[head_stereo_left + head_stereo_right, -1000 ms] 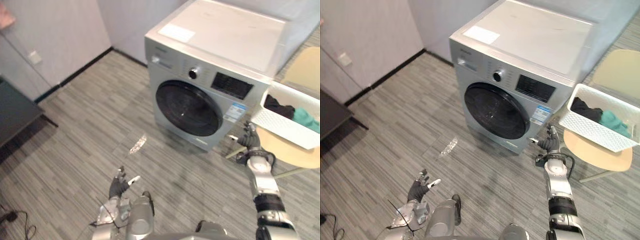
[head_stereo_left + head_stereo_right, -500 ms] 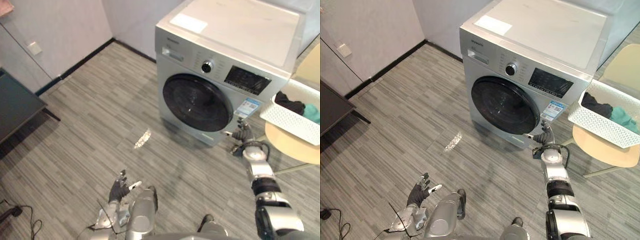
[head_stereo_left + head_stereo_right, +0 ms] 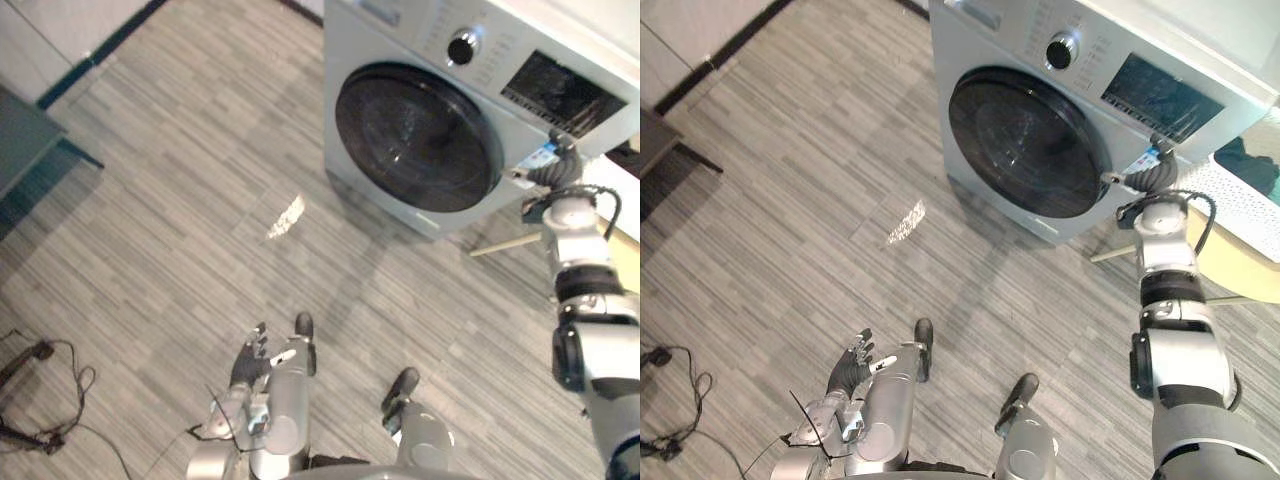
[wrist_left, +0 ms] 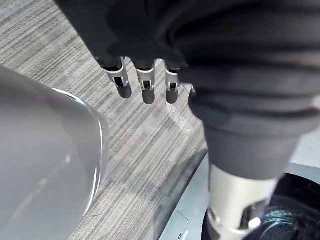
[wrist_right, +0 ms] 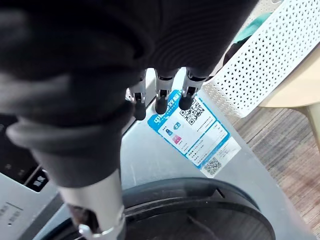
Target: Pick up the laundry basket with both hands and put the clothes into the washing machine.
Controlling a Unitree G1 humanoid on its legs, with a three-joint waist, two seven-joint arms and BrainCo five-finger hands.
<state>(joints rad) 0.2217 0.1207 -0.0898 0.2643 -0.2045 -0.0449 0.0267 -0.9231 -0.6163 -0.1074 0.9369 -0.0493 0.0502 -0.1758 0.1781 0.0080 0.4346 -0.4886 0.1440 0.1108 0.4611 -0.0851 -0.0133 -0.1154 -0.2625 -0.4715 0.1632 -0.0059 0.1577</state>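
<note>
- Left hand (image 3: 850, 365) hangs low, fingers loosely spread, empty.
- Right hand (image 3: 1152, 176), fingers straight, hovers just beside the washing machine (image 3: 1020, 140) and could bump its front.
- Laundry basket (image 5: 255, 65) sits beyond, on what looks like a chair (image 3: 1245, 275); a one-handed grab might tip it.

right robot hand (image 3: 1156, 173) raised, nearer washing machine (image 3: 1025, 140)

Washing machine (image 3: 1040, 130) sits ahead on the floor (image 3: 790, 200), laundry basket (image 3: 1240, 205) just right of it on a chair (image 3: 1240, 275) (clothes (image 3: 1248, 160) inside), right hand (image 3: 1152, 175) up near the machine's front beside the basket, left hand (image 3: 850, 365) low over the floor, well left of both.
</note>
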